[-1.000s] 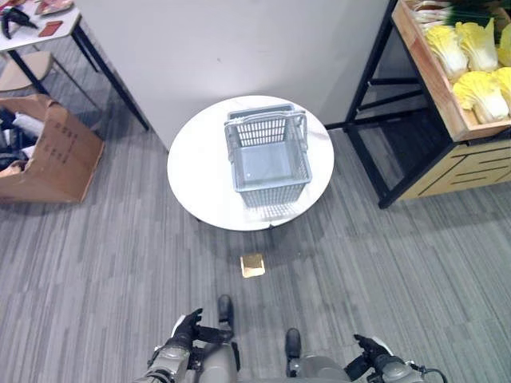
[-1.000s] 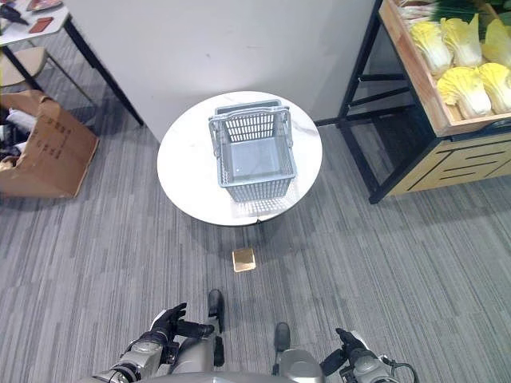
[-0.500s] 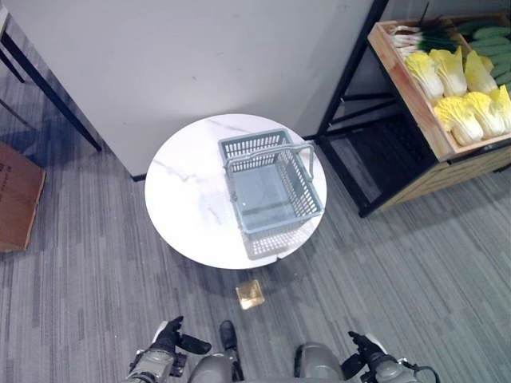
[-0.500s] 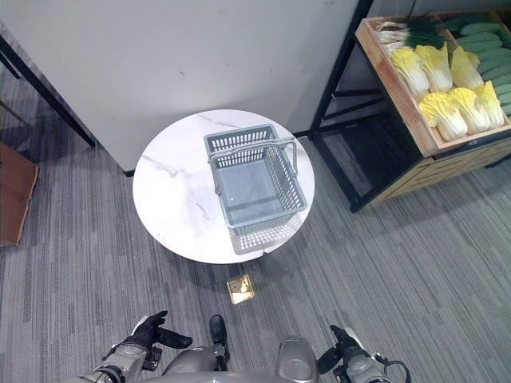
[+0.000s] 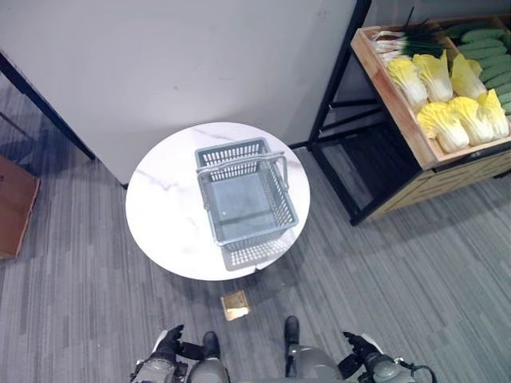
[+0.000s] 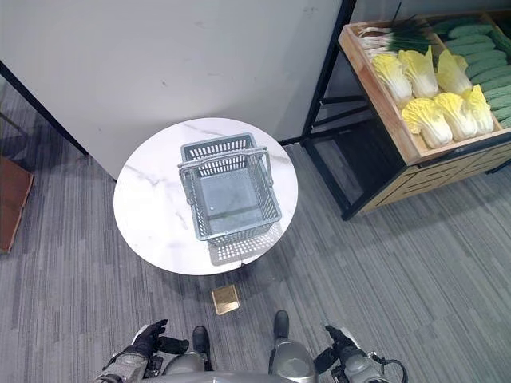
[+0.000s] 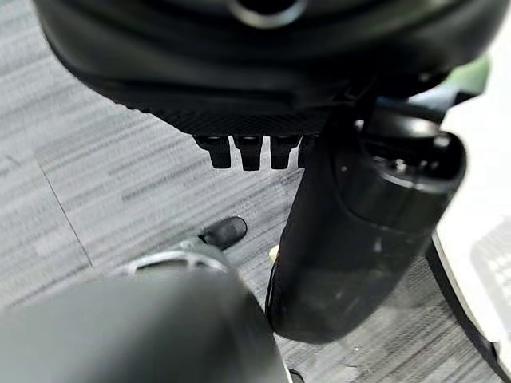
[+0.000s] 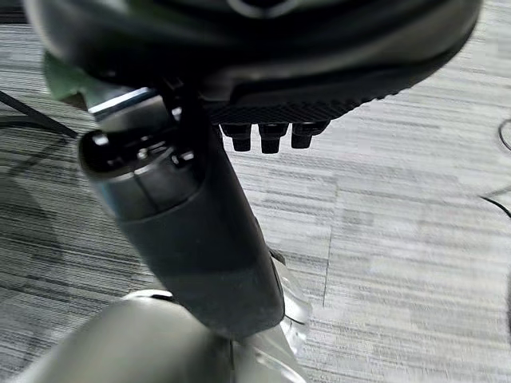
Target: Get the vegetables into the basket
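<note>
Standing back from the round white table, both hands hang low and hold nothing: left hand and right hand with fingers loose and straight, as far as the wrist views let me judge. The grey basket sits empty near the table's middle, handle up. The vegetables, yellow cabbages with cucumbers and spring onions, lie in the wooden crate on the black rack, well apart from the table, off to the right and ahead. The right hand is clearly the nearer one; the cabbages' long axes run roughly away from it.
</note>
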